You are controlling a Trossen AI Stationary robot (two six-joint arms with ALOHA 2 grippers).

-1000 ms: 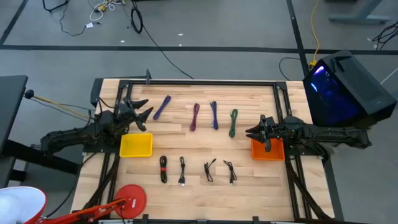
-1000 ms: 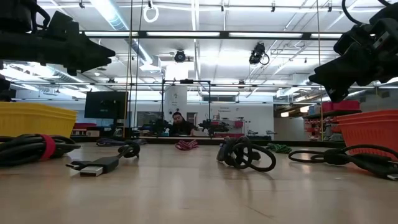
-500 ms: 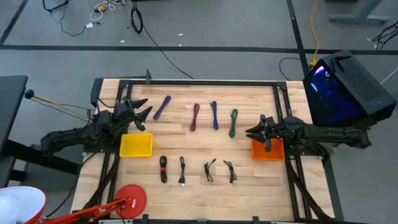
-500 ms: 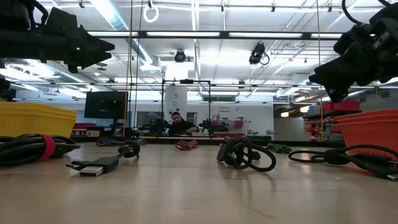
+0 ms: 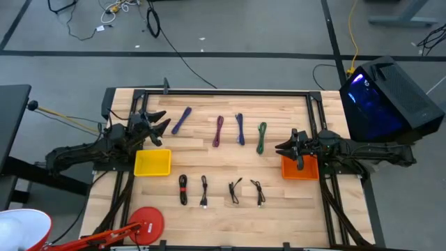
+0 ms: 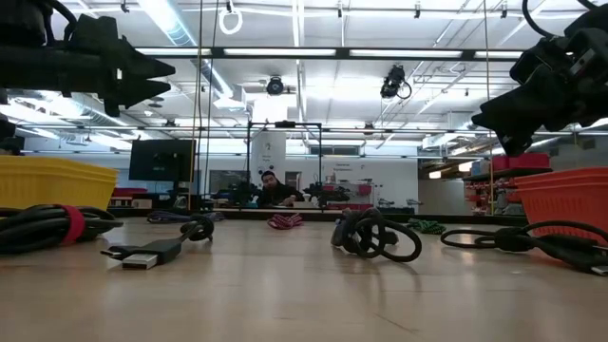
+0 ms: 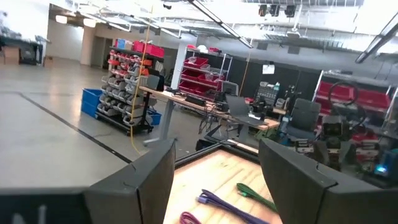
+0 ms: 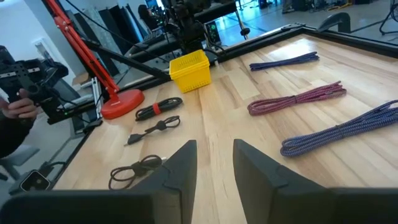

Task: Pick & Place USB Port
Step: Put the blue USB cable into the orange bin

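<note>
Several black USB cables lie in a row on the near part of the table: one with a red tie (image 5: 182,189), then three more (image 5: 204,190), (image 5: 235,190), (image 5: 258,192). In the low view a USB plug (image 6: 142,258) rests flat on the wood. My left gripper (image 5: 160,124) (image 7: 214,186) hovers open above the far edge of the yellow bin (image 5: 152,162). My right gripper (image 5: 281,148) (image 8: 214,163) hovers open at the left side of the orange bin (image 5: 300,169). Neither gripper touches anything.
Four coloured cords lie in the far row: purple (image 5: 181,120), maroon (image 5: 219,130), blue (image 5: 240,128) and green (image 5: 261,137). A red disc base (image 5: 146,223) sits at the near left corner. A dark box with a blue light (image 5: 383,97) stands off the right edge.
My left gripper has risen a little above the yellow bin, still open. The right arm and the cables have kept still.
</note>
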